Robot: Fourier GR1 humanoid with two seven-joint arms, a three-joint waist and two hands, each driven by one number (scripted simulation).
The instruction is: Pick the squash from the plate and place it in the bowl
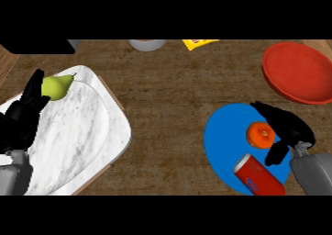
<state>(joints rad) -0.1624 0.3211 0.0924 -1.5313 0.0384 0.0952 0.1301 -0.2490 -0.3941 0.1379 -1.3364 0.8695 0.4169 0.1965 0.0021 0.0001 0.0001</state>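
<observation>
A small orange squash (pixel 260 134) lies on the blue plate (pixel 223 137) at the right of the head view. My right hand (pixel 288 128) hangs just right of it, fingers spread and curving over the plate, the thumb low beside the squash; no finger closes on it. The red bowl (pixel 301 72) stands beyond the plate at the far right, with nothing in it. My left hand (pixel 19 117) rests open at the left edge over the marble board, fingers pointing up.
A red can (pixel 258 176) lies on the plate's near edge. A green pear (pixel 57 86) sits on the white marble board (pixel 77 133) at the left. A grey cup (pixel 147 44) and a yellow packet (pixel 199 43) stand at the far edge.
</observation>
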